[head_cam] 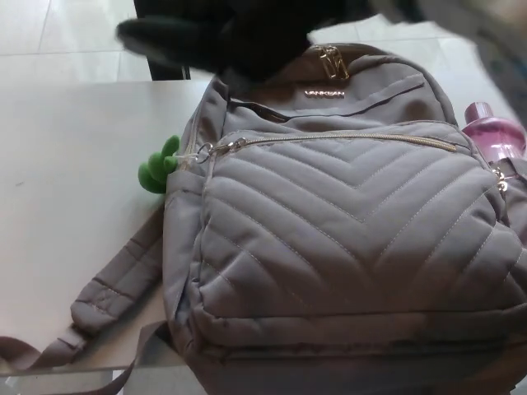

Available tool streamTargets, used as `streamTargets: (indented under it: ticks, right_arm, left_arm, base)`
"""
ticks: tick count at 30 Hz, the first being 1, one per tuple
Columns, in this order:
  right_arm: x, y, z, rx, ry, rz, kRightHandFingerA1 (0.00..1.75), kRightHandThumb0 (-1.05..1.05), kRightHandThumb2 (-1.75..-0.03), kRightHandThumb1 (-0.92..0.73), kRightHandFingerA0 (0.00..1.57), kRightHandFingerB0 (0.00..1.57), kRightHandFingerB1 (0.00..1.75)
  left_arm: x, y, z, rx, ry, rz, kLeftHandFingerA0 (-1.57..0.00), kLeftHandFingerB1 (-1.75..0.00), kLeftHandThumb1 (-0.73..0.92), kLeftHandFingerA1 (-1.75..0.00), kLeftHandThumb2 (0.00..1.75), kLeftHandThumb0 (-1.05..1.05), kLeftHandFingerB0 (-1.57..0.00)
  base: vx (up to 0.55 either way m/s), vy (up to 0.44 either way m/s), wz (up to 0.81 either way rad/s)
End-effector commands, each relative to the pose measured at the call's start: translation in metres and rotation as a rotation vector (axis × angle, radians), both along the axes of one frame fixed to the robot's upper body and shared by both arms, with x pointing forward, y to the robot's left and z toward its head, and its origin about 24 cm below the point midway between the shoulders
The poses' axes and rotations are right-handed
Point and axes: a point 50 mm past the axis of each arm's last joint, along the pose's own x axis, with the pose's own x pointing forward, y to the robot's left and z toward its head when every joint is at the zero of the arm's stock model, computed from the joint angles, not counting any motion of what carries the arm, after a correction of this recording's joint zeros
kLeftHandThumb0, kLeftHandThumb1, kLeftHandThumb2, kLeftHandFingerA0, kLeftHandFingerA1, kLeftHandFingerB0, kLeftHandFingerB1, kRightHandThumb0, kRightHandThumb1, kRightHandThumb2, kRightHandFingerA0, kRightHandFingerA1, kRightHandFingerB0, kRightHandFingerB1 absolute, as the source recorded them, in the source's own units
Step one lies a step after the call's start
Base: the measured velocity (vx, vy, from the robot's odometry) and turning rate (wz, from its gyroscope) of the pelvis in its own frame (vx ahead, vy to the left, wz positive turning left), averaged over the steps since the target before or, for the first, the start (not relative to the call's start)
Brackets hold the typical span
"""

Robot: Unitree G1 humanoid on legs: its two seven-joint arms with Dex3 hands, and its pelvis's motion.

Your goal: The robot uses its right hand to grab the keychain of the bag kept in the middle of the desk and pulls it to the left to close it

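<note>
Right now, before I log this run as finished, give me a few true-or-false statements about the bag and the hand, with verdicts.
1. The front-pocket zipper of the grey backpack looks shut along its whole length. True.
2. The right hand is holding the green keychain. False: the hand is blurred at the top of the picture, apart from the keychain, which sits at the zipper's left end beside the bag.
3. A pink bottle shows at the bag's right side. True.
4. The bag's strap trails off to the right. False: the strap lies on the desk at the lower left.
</note>
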Motion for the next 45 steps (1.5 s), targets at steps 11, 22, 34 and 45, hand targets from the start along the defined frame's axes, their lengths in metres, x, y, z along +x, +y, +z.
streamTargets:
  ticks: [11, 22, 34, 45]
  right_arm:
    - [-0.034, -0.232, 0.003, 0.457, -0.067, -0.601, 0.42, -0.69, -0.94, -0.61, 0.05, 0.06, 0.28]
    - [-0.036, -0.210, -0.002, 0.441, -0.062, -0.558, 0.42, -0.69, -0.94, -0.61, 0.05, 0.06, 0.28]
    - [-0.038, -0.201, -0.004, 0.430, -0.052, -0.549, 0.42, -0.69, -0.94, -0.61, 0.05, 0.06, 0.28]
    - [-0.040, -0.199, -0.007, 0.425, -0.036, -0.544, 0.42, -0.69, -0.94, -0.61, 0.05, 0.06, 0.28]
  left_arm:
    - [-0.027, 0.018, 0.005, -0.012, 0.012, 0.104, -0.42, -0.49, 0.92, -0.59, 0.91, -0.66, -0.31]
    - [-0.048, 0.029, 0.009, -0.013, 0.038, 0.142, -0.42, -0.49, 0.92, -0.59, 0.91, -0.66, -0.31]
    - [-0.059, 0.030, 0.008, -0.025, 0.055, 0.155, -0.42, -0.49, 0.92, -0.59, 0.91, -0.66, -0.31]
    - [-0.069, 0.030, 0.007, -0.026, 0.070, 0.161, -0.42, -0.49, 0.92, -0.59, 0.91, -0.66, -0.31]
  base:
    - [0.00, 0.000, 0.00]
    - [0.00, 0.000, 0.00]
    - [0.00, 0.000, 0.00]
    - [0.00, 0.000, 0.00]
